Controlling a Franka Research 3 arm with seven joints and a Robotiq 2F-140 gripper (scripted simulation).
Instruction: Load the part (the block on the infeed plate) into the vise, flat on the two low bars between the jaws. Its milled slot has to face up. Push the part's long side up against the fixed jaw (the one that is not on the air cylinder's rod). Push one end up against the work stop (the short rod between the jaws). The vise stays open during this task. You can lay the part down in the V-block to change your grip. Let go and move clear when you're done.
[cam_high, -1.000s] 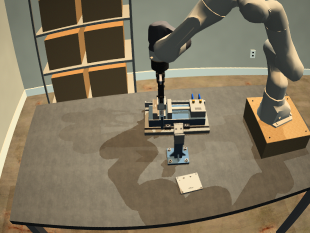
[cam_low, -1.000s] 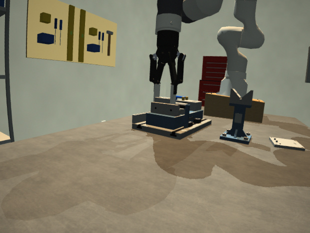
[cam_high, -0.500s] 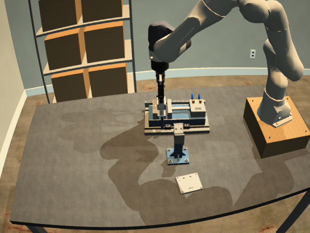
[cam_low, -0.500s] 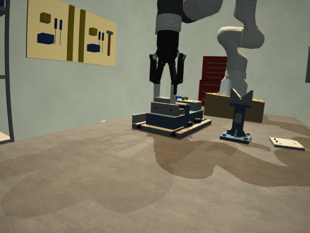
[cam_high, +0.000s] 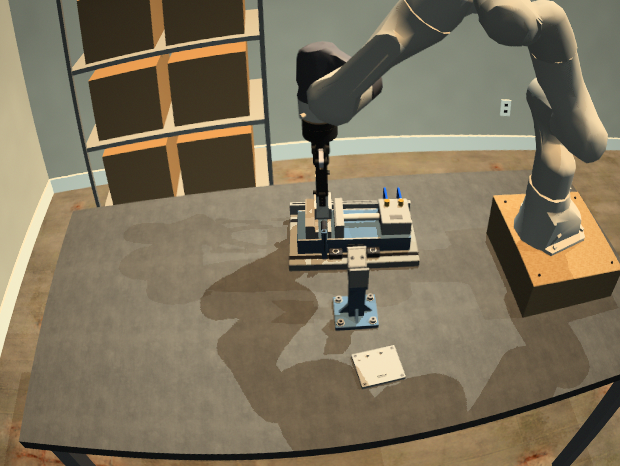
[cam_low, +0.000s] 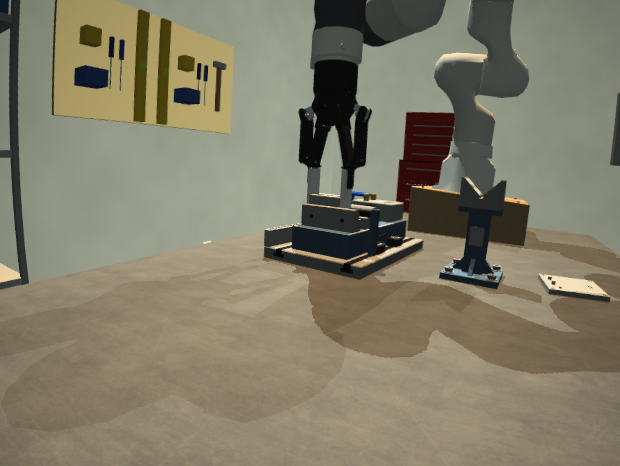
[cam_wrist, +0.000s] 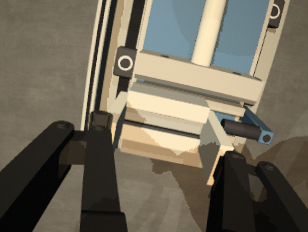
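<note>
The gripper (cam_high: 323, 212) (cam_low: 328, 192) (cam_wrist: 167, 127) points down into the open vise, shut on the light block (cam_wrist: 167, 106) by its two ends. The block lies lengthwise between the fixed jaw (cam_high: 310, 225) (cam_low: 328, 217) (cam_wrist: 160, 141) and the rod-side jaw (cam_high: 339, 220) (cam_wrist: 197, 75), nearer the fixed jaw. A dark line runs between block and fixed jaw; contact there cannot be told. The work stop (cam_wrist: 240, 129), a dark rod, ends close outside the right-hand finger in the wrist view. The low bars and the block's underside are hidden; slot direction is unclear.
The V-block (cam_high: 357, 260) (cam_low: 482, 200) stands on its blue post in front of the vise. The infeed plate (cam_high: 378, 368) (cam_low: 573, 286) carries no block. The air cylinder (cam_high: 395, 220) with blue fittings is at the vise's right. The stop's blue post (cam_high: 322, 239) (cam_low: 374, 233) rises beside the jaws.
</note>
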